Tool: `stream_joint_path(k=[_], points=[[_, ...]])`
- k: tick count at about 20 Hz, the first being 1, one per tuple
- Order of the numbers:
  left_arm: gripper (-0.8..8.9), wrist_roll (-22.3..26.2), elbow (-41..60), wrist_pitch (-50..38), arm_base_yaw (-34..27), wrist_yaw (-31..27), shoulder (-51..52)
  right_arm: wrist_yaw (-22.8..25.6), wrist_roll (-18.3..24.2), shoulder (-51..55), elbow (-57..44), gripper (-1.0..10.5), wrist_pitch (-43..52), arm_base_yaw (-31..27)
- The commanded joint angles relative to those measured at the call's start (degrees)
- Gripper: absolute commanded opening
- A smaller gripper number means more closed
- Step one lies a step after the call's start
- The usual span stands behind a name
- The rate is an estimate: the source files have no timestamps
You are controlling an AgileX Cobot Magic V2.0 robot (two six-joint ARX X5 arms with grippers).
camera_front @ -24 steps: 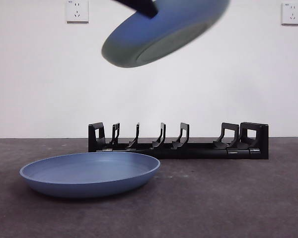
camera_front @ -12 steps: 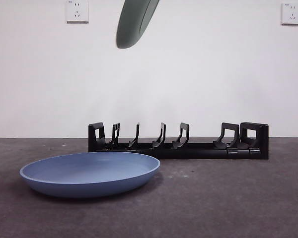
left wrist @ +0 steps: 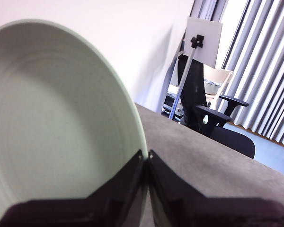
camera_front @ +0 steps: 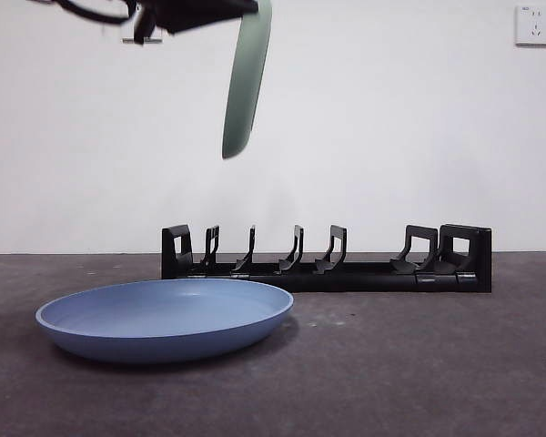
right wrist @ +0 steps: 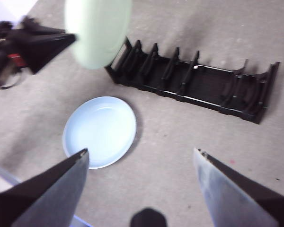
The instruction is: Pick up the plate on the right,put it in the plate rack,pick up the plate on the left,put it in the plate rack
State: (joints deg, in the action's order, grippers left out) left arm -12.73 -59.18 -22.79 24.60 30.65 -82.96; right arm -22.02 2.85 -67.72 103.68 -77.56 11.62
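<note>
overhead, left gripper (left wrist: 146, 158) clamped tight on the rim of the green plate (camera_front: 246, 82), both black jaws pinched together on the plate's edge in the left wrist view. plate hanging on edge from that grip, close to upright, seen nearly side-on in the front view, lower rim tilted slightly toward the gripper body's side. well below the gripper and clear of the held plate: plate rack (camera_front: 328, 262) resting on the grey table (camera_front: 419, 364), long, low and black, curved upright prongs in pairs, blocky ends, every slot unfilled. held plate above the rack's end nearest the gripper, apart from the prongs, touching nothing but the jaws.

lower again, nearer the front camera than the rack: blue plate (camera_front: 164, 319) lying flat on the table, just beside the rack, not touching it.

right gripper (right wrist: 142, 156) up high over the table, spread wide, gripping nothing, looking down on rack, blue plate and the green plate in the other gripper's hold. blue plate nearer to this gripper than the rack, off toward one jaw.
</note>
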Motion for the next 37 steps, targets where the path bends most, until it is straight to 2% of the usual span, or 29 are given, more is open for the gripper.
stream_joint_path(k=[1, 9, 14, 19, 21, 26, 27, 29, 30, 37], points=[[-0.08, -1.4, -0.2, -2.4, -0.7, 0.5, -3.0, -1.4, 0.5, 0.1, -0.8, 3.8, -1.3, 0.0], [-0.08, -1.8, -0.2, -7.3, -1.6, 0.7, -12.7, -2.0, 1.9, 0.1, -9.9, 3.8, -1.0, 0.0], [-0.08, 0.0, -0.2, -7.3, -2.7, -0.7, -15.2, -2.2, 1.8, 0.1, -18.3, 3.8, 3.7, 0.0], [-0.08, 2.3, -0.2, -5.2, -3.6, -1.2, -17.5, -5.5, 1.7, 0.1, -25.0, 3.8, 8.5, 0.0], [-0.08, 4.5, -0.2, -3.8, -3.6, -2.4, -17.6, -5.7, 1.7, 0.0, -26.1, 3.8, 8.9, 0.0], [0.05, 4.5, -0.2, -3.5, -3.5, -2.2, -17.6, -5.7, 1.7, 0.1, -26.2, 3.8, 10.2, 0.0], [0.38, 4.2, -0.2, -3.5, -3.5, -2.2, -17.6, -5.7, 1.7, 0.1, -26.2, 3.8, 10.2, 0.0], [2.08, 3.9, -0.3, -3.6, -3.5, -2.1, -17.6, -5.7, 1.7, 0.1, -26.2, 3.8, 10.2, 0.0], [2.33, 3.9, -0.3, -3.6, -3.5, -1.9, -17.6, -5.7, 1.7, 0.1, -26.2, 3.8, 10.2, 0.0], [2.33, 2.3, -0.3, -3.1, -3.5, 0.5, -14.0, -5.7, 1.7, 0.1, -26.2, 3.8, 10.6, 0.0]])
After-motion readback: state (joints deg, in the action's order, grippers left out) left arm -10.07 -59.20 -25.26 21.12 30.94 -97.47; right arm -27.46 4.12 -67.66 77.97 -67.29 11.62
